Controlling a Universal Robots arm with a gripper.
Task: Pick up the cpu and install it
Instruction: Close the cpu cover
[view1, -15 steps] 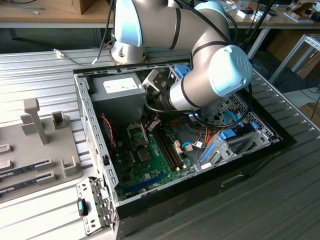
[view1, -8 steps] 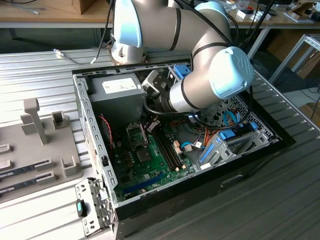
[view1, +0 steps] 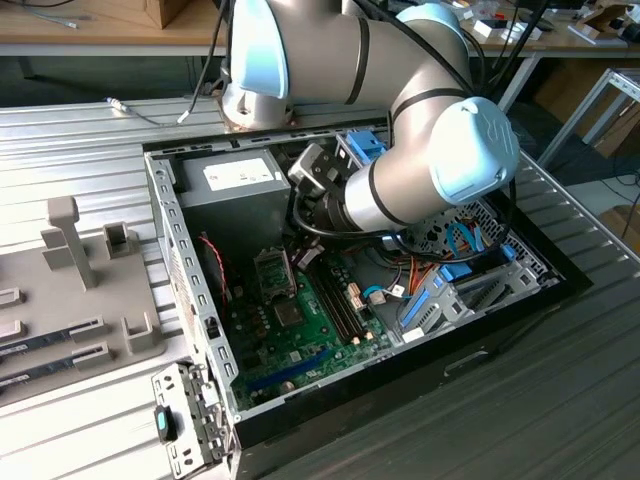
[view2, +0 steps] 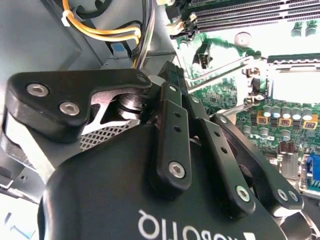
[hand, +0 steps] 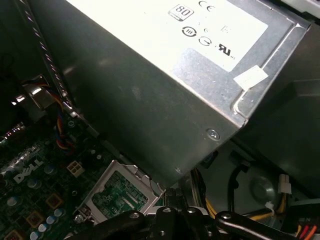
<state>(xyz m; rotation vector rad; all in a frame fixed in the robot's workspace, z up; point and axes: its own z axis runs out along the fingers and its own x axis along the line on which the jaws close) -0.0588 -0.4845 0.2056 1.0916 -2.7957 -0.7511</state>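
Note:
My gripper (view1: 304, 250) hangs inside the open computer case, just beside and above the cpu socket (view1: 272, 270). In the second wrist view its fingers (view2: 172, 100) are drawn together. No cpu shows at the fingertips in the exterior view. The socket (hand: 120, 196) lies with its metal frame (view2: 235, 85) swung up, and its inside shows a flat metallic square, the cpu.
The grey power-supply box (view1: 225, 178) (hand: 165, 90) stands close behind the gripper. Yellow and black cables (view2: 100, 32) run beside it. Long memory slots (view1: 340, 305) lie on the exterior view's right of the socket. Case walls (view1: 185, 280) ring the green board.

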